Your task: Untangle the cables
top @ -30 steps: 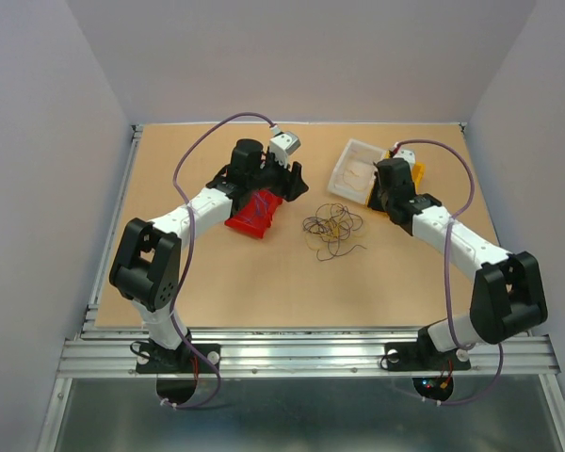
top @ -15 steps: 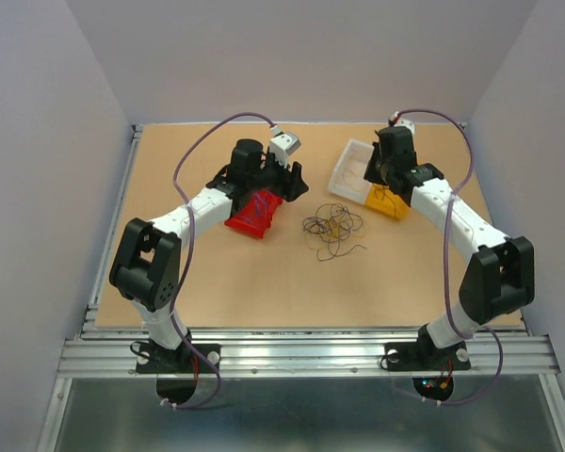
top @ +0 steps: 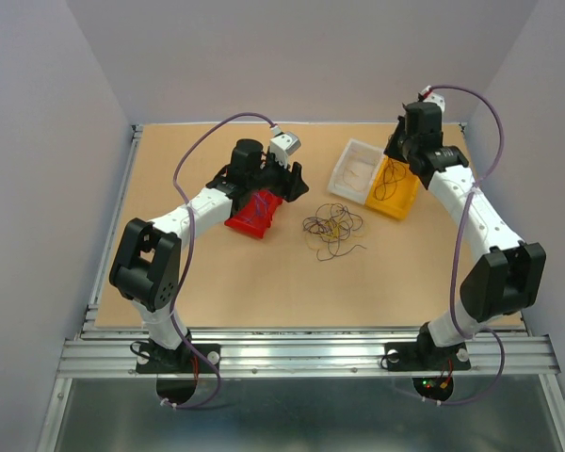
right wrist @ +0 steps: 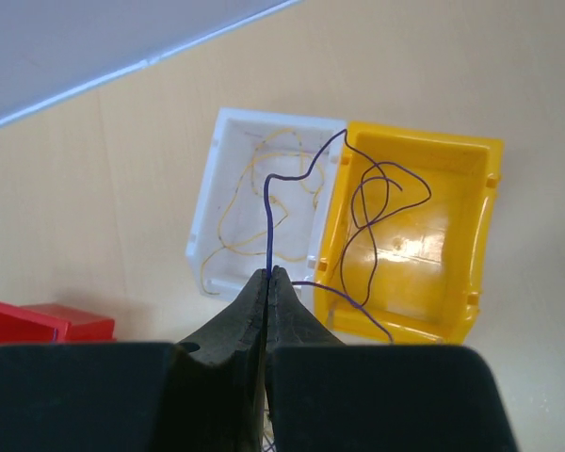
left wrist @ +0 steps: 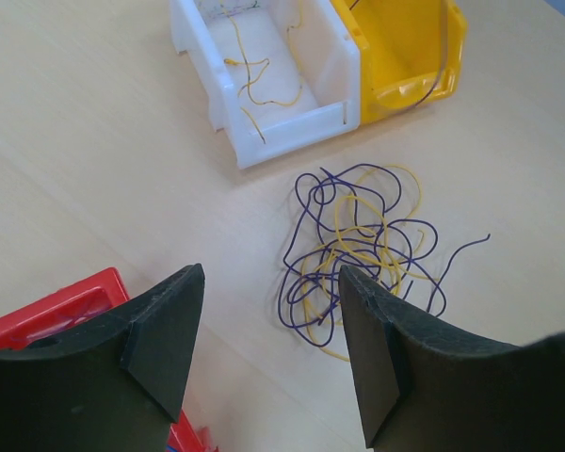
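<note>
A loose clump of blue-purple and yellow cables [top: 332, 228] lies mid-table; it also shows in the left wrist view [left wrist: 358, 250]. My right gripper [right wrist: 268, 273] is shut on one blue-purple wire [right wrist: 267, 217] and holds it high above the bins, its far end reaching the yellow bin [right wrist: 414, 235]. In the top view this gripper [top: 400, 151] is over the yellow bin's [top: 395, 188] far side. A dark wire [right wrist: 367, 207] lies in that bin. My left gripper [left wrist: 268, 282] is open and empty, above the red bin [top: 254, 212], left of the clump.
A white bin [top: 353, 169] with thin yellow-tan wires stands against the yellow bin's left side, also seen in the left wrist view [left wrist: 273, 75]. The red bin's corner shows in the left wrist view [left wrist: 56, 311]. Grey walls surround the table.
My right arm has risen and swung back and to the right, lifting the blue-purple wire and uncovering the yellow bin. The left arm and the clump have not moved.
</note>
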{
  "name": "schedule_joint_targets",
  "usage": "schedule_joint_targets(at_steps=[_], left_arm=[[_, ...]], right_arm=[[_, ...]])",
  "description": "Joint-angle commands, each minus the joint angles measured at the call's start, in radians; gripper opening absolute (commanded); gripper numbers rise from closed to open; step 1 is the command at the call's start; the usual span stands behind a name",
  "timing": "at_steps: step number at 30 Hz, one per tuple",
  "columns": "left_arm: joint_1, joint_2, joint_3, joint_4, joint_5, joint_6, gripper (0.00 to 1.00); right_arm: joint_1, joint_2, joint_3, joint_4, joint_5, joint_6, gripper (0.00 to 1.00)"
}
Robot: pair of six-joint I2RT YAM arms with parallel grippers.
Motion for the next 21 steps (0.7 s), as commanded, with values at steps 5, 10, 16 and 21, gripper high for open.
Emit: schedule_joint_targets(at_steps=[5,10,16,21], left_arm=[[0.002,-0.026,0.033,0.019,0.018,0.002,0.7],[0.002,-0.02,0.038,0.016,0.012,0.003,0.7],[0.002,-0.016,0.04,0.014,0.012,0.007,0.7],[0.002,-0.016,0.041,0.013,0.012,0.007,0.7]], right_arm=[[-0.122,0.04,0.085,0.001,-0.09,-0.021,0.0],[-0.13,0.046,0.033,0.012,-0.113,-0.008,0.0],[-0.13,0.053,-0.053,0.078,-0.147,0.007,0.0],[-0.13,0.032,-0.146,0.137,-0.205,0.041,0.01]])
